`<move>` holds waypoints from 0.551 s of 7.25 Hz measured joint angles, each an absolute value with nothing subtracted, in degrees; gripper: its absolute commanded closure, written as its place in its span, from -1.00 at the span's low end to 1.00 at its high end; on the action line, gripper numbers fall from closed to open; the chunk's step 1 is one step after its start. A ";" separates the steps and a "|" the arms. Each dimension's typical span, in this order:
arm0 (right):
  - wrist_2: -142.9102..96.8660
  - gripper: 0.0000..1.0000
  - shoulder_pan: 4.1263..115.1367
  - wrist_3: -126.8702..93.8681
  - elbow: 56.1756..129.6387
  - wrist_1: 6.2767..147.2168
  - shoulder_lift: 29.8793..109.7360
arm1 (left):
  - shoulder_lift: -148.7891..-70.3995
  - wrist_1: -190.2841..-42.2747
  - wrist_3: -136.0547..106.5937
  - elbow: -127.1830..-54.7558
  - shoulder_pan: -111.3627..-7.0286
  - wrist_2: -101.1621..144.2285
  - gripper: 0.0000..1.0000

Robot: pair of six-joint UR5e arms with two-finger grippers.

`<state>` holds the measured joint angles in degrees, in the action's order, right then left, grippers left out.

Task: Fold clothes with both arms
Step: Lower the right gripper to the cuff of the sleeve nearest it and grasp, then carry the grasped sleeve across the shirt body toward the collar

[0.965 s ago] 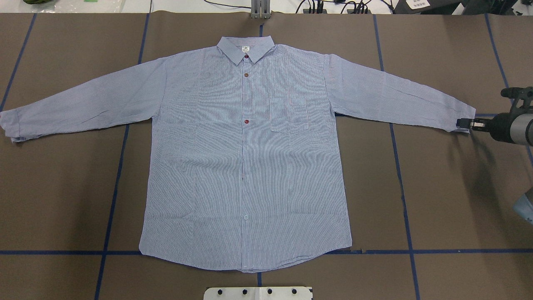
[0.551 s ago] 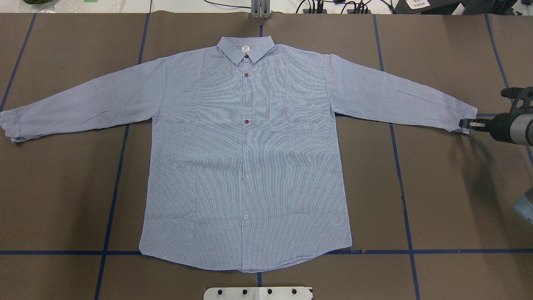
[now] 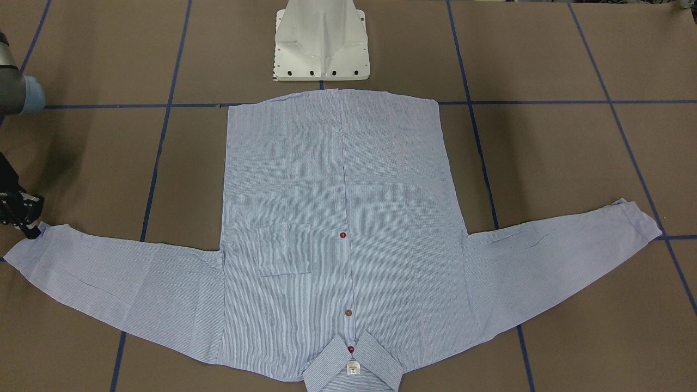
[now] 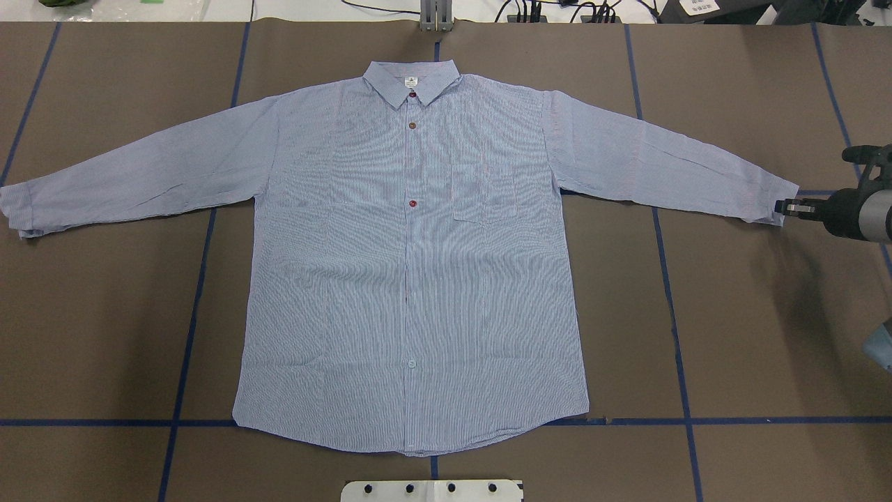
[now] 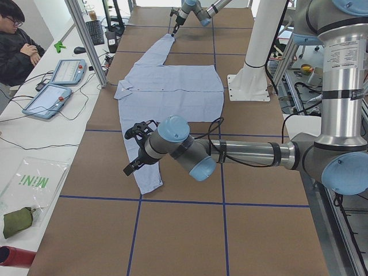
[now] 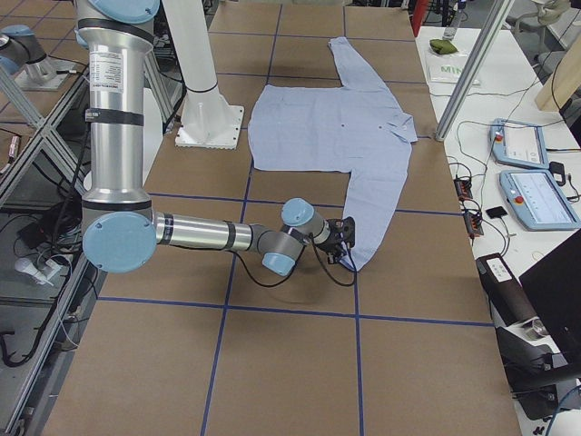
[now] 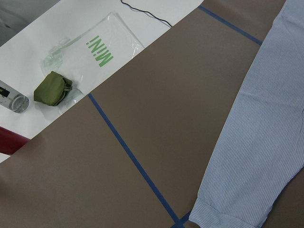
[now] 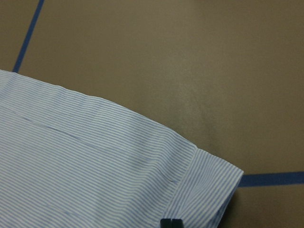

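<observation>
Black right gripper (image 4: 782, 207) pinched tight on cuff (image 8: 209, 185) of flat light blue-and-white striped button shirt (image 4: 411, 279).
Probably tensioning sleeve before folding; black left gripper (image 5: 131, 167) spread: can't tell.

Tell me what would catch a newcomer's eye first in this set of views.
A light blue striped shirt lies spread flat, front up with both sleeves out, across the middle of the brown table. The right gripper sits low at the table, closed on the cuff of the sleeve on the robot's right. The left gripper hangs above the table near the other cuff, not touching it.
</observation>
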<state>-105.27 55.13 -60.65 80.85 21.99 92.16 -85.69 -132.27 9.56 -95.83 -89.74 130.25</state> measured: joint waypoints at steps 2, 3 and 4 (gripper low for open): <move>-107.52 1.00 57.02 -60.64 85.89 27.80 89.35 | -85.69 -132.28 9.45 -95.88 -89.74 130.25 -1.00; -107.79 1.00 57.32 -60.66 88.49 30.86 86.07 | -85.69 -132.28 9.42 -95.88 -89.73 130.25 -1.00; -107.86 1.00 57.08 -60.70 89.32 32.35 81.30 | -85.69 -132.28 9.41 -95.92 -89.73 130.24 -1.00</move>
<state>-107.86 57.08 -60.70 89.32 32.35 81.30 -85.69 -132.28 9.41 -95.92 -89.73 130.24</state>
